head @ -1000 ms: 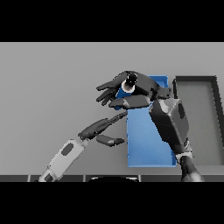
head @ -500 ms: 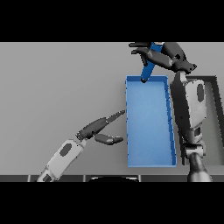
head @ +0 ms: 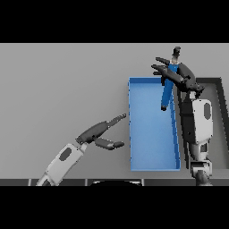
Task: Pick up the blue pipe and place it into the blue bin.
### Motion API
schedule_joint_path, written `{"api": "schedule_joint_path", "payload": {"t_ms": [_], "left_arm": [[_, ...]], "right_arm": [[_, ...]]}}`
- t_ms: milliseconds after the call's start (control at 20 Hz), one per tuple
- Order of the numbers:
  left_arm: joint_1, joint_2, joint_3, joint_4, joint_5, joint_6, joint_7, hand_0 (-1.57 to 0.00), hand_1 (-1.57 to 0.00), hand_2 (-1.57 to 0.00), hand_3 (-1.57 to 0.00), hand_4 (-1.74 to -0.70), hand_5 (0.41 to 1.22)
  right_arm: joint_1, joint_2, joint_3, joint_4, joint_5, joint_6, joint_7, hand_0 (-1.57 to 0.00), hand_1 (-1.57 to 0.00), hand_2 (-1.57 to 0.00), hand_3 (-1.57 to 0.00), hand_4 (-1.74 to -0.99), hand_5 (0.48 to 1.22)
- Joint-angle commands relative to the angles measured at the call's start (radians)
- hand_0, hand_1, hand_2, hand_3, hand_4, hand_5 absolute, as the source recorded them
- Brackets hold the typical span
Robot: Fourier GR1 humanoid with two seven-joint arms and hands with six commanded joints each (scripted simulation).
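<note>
The blue pipe [head: 168, 91] with dark end caps slants over the far right corner of the blue bin [head: 150, 163]. Its lower end is inside the bin's outline and its upper end sticks out past the far rim. My right hand [head: 179, 77] lies across the pipe's upper half, with its fingers closed round the pipe and their tips pointing left. My left hand [head: 95, 133] hovers open over the table, just left of the bin's left wall.
A dark grey bin [head: 220, 96] stands right of the blue bin, partly hidden by my right arm [head: 197, 120]. Bare grey table stretches to the left and the far side.
My right hand has carried the pipe from above the bin's far edge toward its far right corner. The pipe now lies longer and flatter, and the fingers still grip it. The left hand has hardly moved.
</note>
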Motion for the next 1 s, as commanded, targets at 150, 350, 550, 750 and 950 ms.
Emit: {"api": "schedule_joint_path", "payload": {"t_ms": [150,350,550,750,950], "left_arm": [[-0.002,0.000,0.003,0.005,-0.003,0.003,0.002,0.00,0.00,0.00,0.00,-0.83,0.470],[-0.009,-0.018,0.000,0.013,-0.004,0.012,0.014,0.00,0.00,0.00,0.00,-0.83,0.475],[-0.002,-0.015,-0.006,0.013,-0.009,0.009,0.005,0.00,0.00,0.00,0.00,-0.83,0.476],[-0.020,-0.017,-0.001,0.011,-0.004,0.007,0.027,0.00,0.00,0.00,0.00,-0.83,0.477],[-0.004,-0.002,0.006,-0.008,0.010,0.003,0.011,0.00,0.00,0.00,0.00,-0.83,0.475]], "right_arm": [[0.103,-0.020,0.073,-0.019,0.039,-0.060,0.040,-1.57,-1.57,-1.57,-1.08,-1.586,1.221],[0.170,-0.066,0.208,0.008,0.036,-0.087,0.040,-1.57,-1.57,-1.57,-0.69,-1.653,1.205],[0.149,-0.161,0.425,0.147,-0.157,-0.209,0.040,-1.17,-1.11,-1.07,-0.65,-1.477,1.178],[0.097,-0.266,0.642,0.139,-0.365,-0.247,0.040,-0.48,-0.45,-0.44,-0.26,-1.264,1.139],[0.094,-0.333,0.723,0.037,-0.281,-0.194,0.040,-0.20,-0.18,-0.18,-0.11,-1.199,0.967]]}}
